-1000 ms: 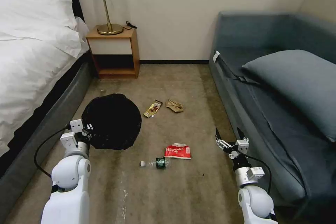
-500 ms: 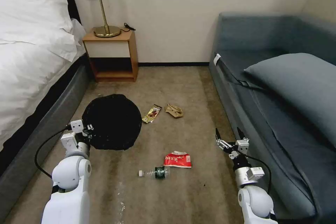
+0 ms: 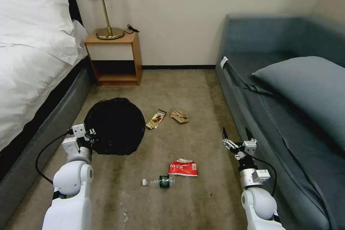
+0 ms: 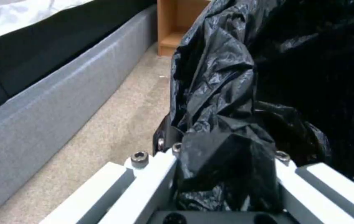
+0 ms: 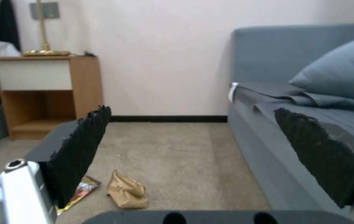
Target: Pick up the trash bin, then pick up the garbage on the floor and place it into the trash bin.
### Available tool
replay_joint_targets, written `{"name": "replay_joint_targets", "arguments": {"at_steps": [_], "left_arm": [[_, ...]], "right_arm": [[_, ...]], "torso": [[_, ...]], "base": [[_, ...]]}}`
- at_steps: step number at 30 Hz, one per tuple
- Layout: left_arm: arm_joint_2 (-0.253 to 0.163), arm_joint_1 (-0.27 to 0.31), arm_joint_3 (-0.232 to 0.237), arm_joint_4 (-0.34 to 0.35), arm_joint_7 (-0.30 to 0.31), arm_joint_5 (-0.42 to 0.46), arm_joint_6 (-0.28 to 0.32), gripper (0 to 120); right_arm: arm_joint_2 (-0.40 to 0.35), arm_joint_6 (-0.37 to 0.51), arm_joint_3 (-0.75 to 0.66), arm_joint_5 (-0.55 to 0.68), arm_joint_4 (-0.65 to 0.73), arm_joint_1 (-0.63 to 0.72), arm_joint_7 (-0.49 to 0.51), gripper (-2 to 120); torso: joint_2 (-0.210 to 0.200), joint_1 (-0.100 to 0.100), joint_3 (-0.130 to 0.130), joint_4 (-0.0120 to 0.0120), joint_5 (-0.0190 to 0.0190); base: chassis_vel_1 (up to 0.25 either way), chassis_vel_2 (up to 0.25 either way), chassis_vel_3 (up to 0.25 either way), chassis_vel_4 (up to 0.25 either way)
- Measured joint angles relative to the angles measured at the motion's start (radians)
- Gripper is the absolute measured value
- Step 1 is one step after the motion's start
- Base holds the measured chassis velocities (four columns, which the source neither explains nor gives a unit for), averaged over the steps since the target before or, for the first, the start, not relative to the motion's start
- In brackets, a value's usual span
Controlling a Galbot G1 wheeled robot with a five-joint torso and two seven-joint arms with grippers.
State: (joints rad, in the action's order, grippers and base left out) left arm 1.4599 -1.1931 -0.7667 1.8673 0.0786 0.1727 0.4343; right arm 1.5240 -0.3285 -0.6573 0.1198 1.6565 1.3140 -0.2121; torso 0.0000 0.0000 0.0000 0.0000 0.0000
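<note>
Trash bin [image 3: 115, 125] walls under black liner, left tool [image 4: 226, 174] tips buried in liner folds.

Even, soft indoor light; wrist views slightly blurred

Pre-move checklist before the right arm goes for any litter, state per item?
1. Left gripper shut on the trash bin liner: ok.
2. Bin lifted off the carpet: cannot tell.
3. Right gripper open, nothing between its fingers: ok.
4. Litter on open carpet: bottle, red-and-white packet, gold-brown wrapper, tan paper wad: ok.
5. Right gripper above a piece: not ok, it hangs beside the sofa.
</note>
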Motion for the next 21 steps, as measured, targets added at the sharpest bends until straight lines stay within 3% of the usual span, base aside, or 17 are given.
{"name": "replay_joint_targets", "arguments": {"at_steps": [7, 21], "left_arm": [[-0.002, 0.020, 0.016, -0.012, -0.003, 0.002, 0.001, 1], [-0.003, 0.030, 0.016, -0.012, -0.015, 0.003, -0.005, 1]], "right_arm": [[-0.071, -0.005, 0.027, -0.024, -0.016, -0.025, -0.097, 100], [-0.174, 0.049, 0.178, 0.020, -0.089, -0.160, -0.183, 100]], "torso": [[0.000, 0.000, 0.000, 0.0001, 0.0000], [0.000, 0.000, 0.000, 0.0000, 0.0000]], "base": [[0.000, 0.000, 0.000, 0.000], [0.000, 0.000, 0.000, 0.000]]}}
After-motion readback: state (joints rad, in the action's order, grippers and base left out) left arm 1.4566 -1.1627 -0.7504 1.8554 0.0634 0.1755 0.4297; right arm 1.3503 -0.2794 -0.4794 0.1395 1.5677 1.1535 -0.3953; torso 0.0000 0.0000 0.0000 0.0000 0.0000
